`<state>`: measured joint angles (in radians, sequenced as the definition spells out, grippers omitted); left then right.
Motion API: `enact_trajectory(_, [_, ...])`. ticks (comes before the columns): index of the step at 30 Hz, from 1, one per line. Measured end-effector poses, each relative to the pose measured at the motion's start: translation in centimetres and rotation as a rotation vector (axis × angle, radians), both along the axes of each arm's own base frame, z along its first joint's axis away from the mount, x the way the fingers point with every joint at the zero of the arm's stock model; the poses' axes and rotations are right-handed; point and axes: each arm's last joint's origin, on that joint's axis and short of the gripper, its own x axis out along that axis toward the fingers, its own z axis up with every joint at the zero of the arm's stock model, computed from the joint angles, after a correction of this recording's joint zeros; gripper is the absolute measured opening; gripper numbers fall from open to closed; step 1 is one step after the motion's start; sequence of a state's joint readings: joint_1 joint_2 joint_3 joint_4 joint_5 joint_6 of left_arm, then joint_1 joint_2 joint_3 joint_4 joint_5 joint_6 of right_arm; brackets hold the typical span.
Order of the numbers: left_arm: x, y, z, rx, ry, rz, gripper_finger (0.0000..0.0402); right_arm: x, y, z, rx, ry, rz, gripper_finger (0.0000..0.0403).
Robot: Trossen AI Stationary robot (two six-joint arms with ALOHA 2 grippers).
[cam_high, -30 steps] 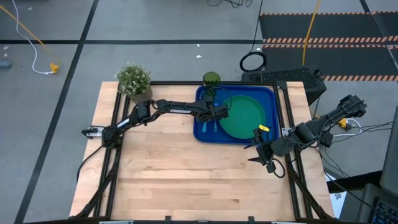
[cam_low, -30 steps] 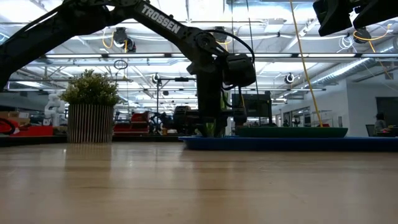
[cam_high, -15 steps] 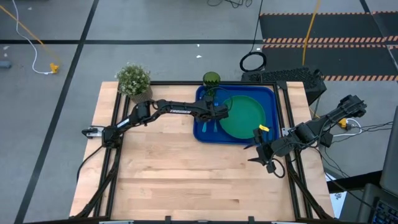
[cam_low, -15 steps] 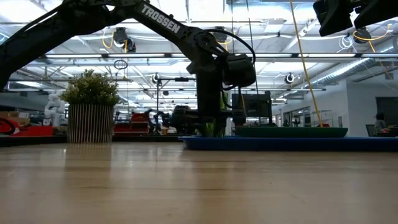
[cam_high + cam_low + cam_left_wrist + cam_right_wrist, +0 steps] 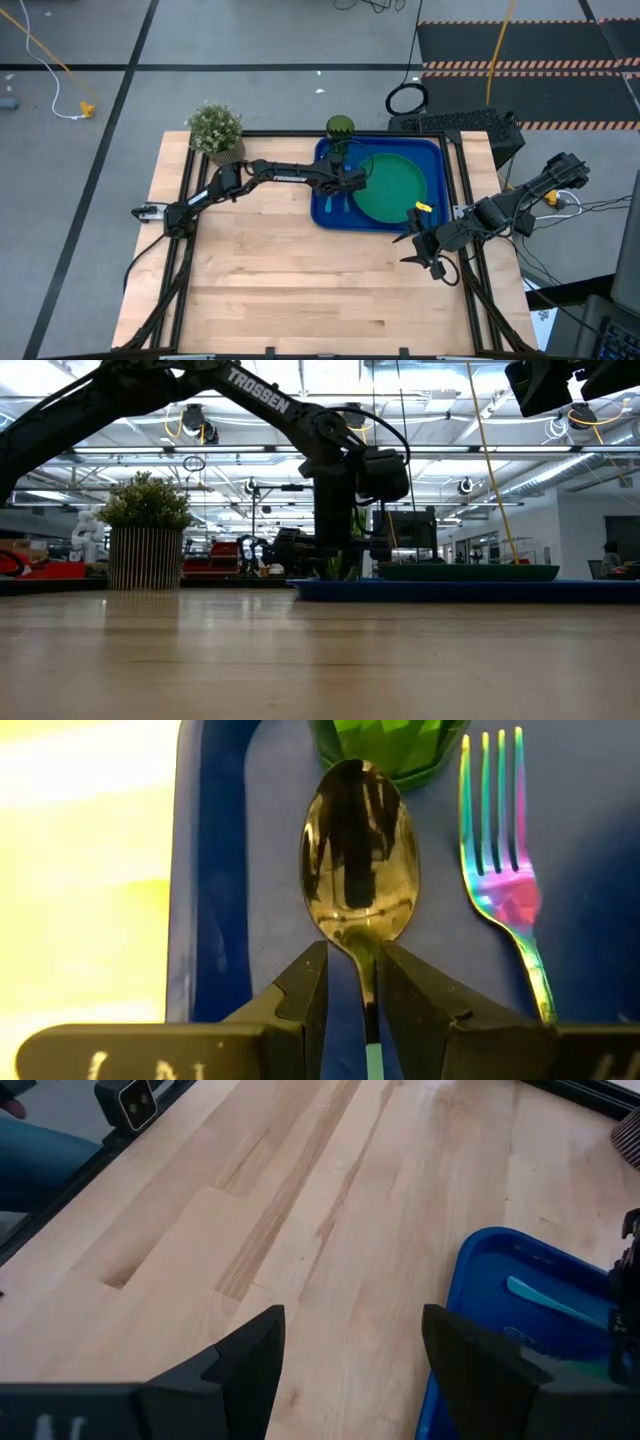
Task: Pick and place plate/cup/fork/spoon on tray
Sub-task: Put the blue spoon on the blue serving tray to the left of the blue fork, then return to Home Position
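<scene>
The blue tray [image 5: 325, 214] lies at the table's far right and bears the green plate [image 5: 390, 185]. The dark-green cup [image 5: 340, 127] stands at the tray's far left corner. My left gripper [image 5: 352, 955] slants down over the tray's left strip, shut on the spoon [image 5: 360, 850]. The spoon's bowl points toward the cup [image 5: 385, 742]. Beside the spoon, the fork [image 5: 505, 885] lies flat on the tray floor, tines toward the cup. My right gripper [image 5: 412, 245] hangs open above the table's right edge, near the tray's near right corner, holding nothing. My left gripper pinches the spoon's thin metal neck [image 5: 364, 970] just behind the bowl, one finger [image 5: 305, 990] on each side. The fingers slant down from the table's near side, in line with the spoon, whose blue handle runs back between them. Whether the bowl rests on the tray I cannot tell.
A potted plant [image 5: 215, 130] stands at the table's far left corner. The bare wooden tabletop [image 5: 300, 280] stretches from the tray to the near edge. Black rails [image 5: 185, 250] run along the table's left and right sides.
</scene>
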<state>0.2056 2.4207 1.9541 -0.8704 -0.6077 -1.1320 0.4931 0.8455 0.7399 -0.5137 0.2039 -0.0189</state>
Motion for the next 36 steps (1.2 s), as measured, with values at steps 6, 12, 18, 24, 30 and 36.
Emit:
enact_trajectory(6, [-0.1, 0.4, 0.0, 0.006, 0.002, 0.008, 0.0095, 0.0, 0.0, 0.0, 0.000, 0.000, 0.000, 0.0230])
enact_trajectory(12, [0.1, 0.3, 1.8, 0.034, -0.008, -0.065, 0.0095, 0.0, 0.0, 0.0, 0.001, 0.000, 0.000, 0.0230])
enact_trajectory(18, [-0.9, -2.1, 9.9, 0.109, -0.073, -0.239, 0.0095, 0.2, 0.1, -0.3, 0.019, -0.025, -0.007, 0.0230])
enact_trajectory(24, [-2.9, -7.7, 17.6, 0.274, -0.048, -0.531, 0.0095, 0.6, 0.3, -1.5, 0.115, -0.082, -0.055, 0.0230])
enact_trajectory(30, [-5.8, -14.4, 20.7, 0.329, 0.048, -0.783, 0.0094, 0.8, 0.3, -3.1, 0.161, -0.144, -0.110, 0.0230])
enact_trajectory(36, [-9.0, -19.0, 19.3, 0.382, 0.098, -0.905, 0.0094, 0.6, 0.0, -4.4, 0.116, -0.172, -0.230, 0.0230])
